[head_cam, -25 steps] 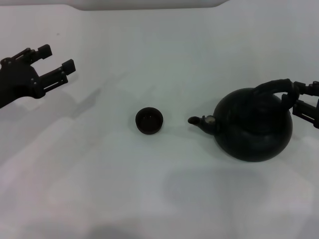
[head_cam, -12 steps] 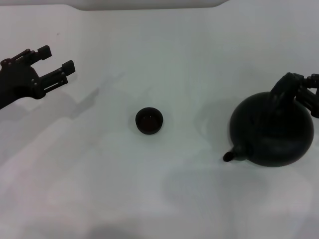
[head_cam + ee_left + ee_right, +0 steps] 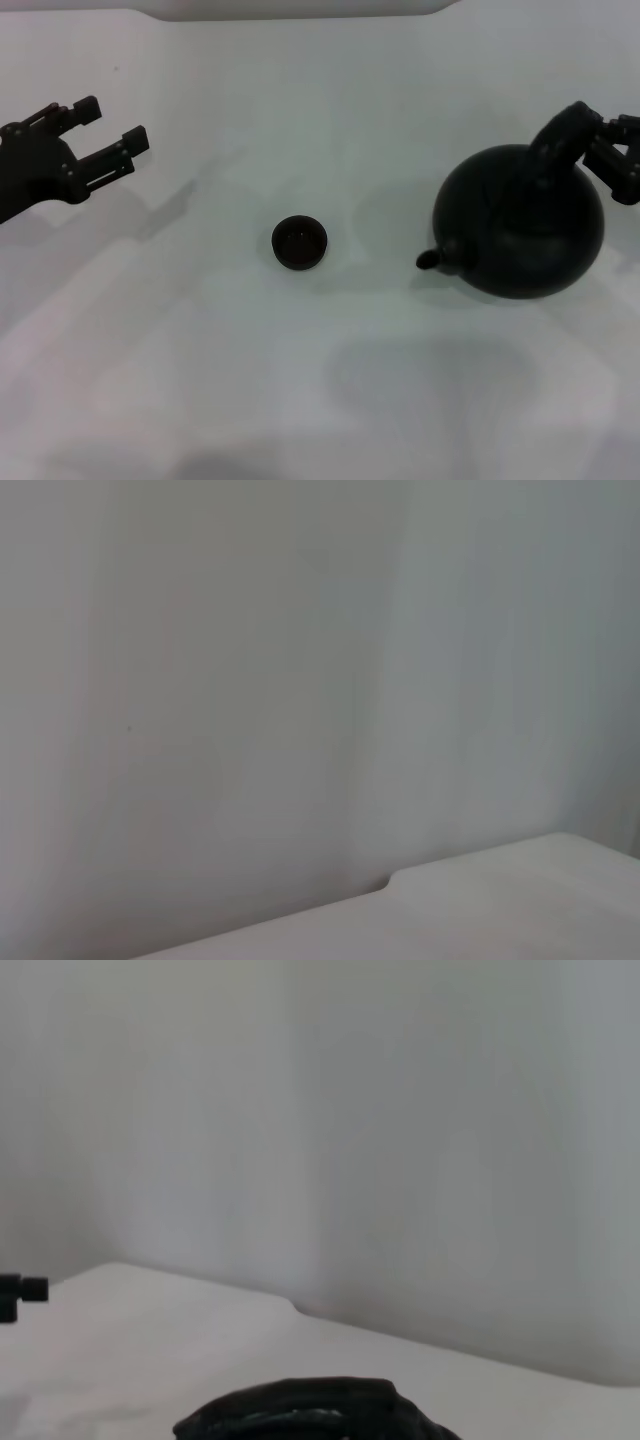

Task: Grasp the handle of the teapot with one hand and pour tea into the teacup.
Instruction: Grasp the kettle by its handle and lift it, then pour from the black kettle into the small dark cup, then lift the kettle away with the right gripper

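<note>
Since a moment ago the big round black teapot has slid back toward the middle of the white tabletop, and its short spout now points up and toward the tiny round dark cup. One second ago the spout was level and aimed straight at the cup — now the pot is tipped back and sits higher up in the head view.

At the right side of the head view, the right pincer is closed on the thick black arched handle, which leans toward it. The teapot is well apart from the cup, with bare tabletop between the spout tip and the cup's rim. The cup stands upright near the middle of the tabletop, reddish-brown inside.

Over on the left, the left pincer hangs above the tabletop with its two fingers spread wide and nothing between them — it has stayed in the same spot, far from the cup and the pot.

From the right wrist view, only a dark curved bit of the handle shows, in front of a pale wall.
</note>
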{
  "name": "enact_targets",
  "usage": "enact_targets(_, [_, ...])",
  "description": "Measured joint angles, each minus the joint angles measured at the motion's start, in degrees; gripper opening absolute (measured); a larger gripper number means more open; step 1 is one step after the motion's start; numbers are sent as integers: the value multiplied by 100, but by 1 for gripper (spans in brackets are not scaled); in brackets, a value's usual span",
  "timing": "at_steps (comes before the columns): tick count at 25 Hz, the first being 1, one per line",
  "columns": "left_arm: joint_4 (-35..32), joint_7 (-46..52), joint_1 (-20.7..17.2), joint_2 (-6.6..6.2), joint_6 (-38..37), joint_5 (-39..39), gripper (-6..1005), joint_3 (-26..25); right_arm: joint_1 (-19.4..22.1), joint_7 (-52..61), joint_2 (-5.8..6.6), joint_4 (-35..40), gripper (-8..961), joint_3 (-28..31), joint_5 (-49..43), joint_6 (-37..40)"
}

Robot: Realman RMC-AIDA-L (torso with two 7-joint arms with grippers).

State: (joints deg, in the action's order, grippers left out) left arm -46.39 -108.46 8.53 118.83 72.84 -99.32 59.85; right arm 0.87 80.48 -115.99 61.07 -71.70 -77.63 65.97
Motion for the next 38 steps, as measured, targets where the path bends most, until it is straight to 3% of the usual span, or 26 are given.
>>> enact_targets(16, [269,-9,-43,-10,-9,-9,774,-56,356,-880,39,1682,143,-2821,512,-3872])
enact_targets(29, [315,-156,-106,-2,-118,-29,770,-62,434,-1305,59,2463,130,-4201,311,-5734])
enact_targets(38, [346,-158,-98,-10,-136,-15,772,-62,420,-1905,59,2615,122,-4748,299,-6331])
